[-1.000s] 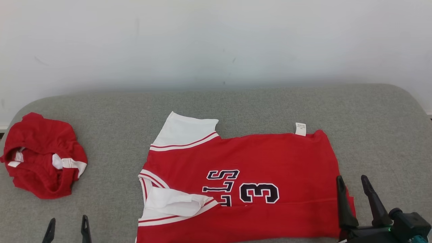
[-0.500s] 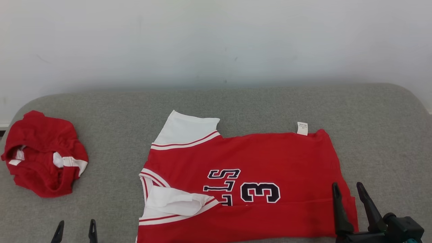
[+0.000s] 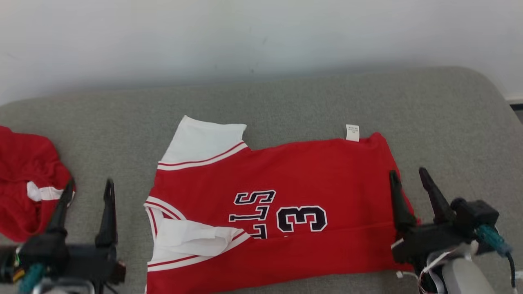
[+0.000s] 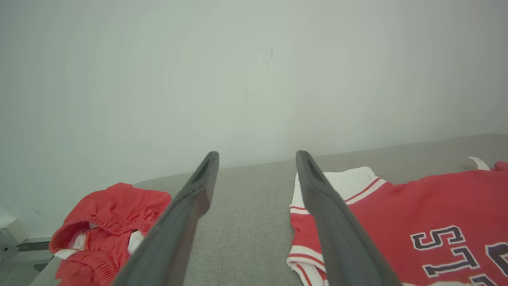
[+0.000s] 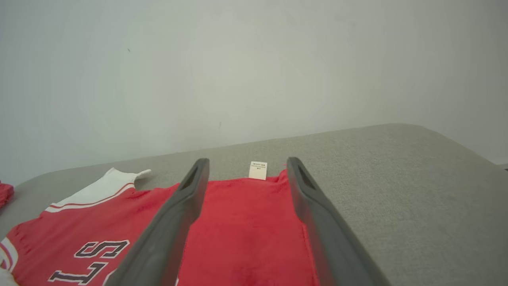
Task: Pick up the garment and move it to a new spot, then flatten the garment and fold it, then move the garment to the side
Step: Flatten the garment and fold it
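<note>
Grey fabric surface [image 3: 286, 98]: red jersey [image 3: 318, 171] spread mid, crumpled red shorts [image 3: 24, 171] at left edge.

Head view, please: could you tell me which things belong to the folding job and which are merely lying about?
Job: red jersey, laid out on the grey cushion; left gripper and right gripper, both open.
Lying about: crumpled red shorts at the left; white wall.

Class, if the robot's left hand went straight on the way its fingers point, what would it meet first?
The left hand points over bare grey cushion, between the red bundle and the jersey; probably the white wall first, depth unclear.
</note>
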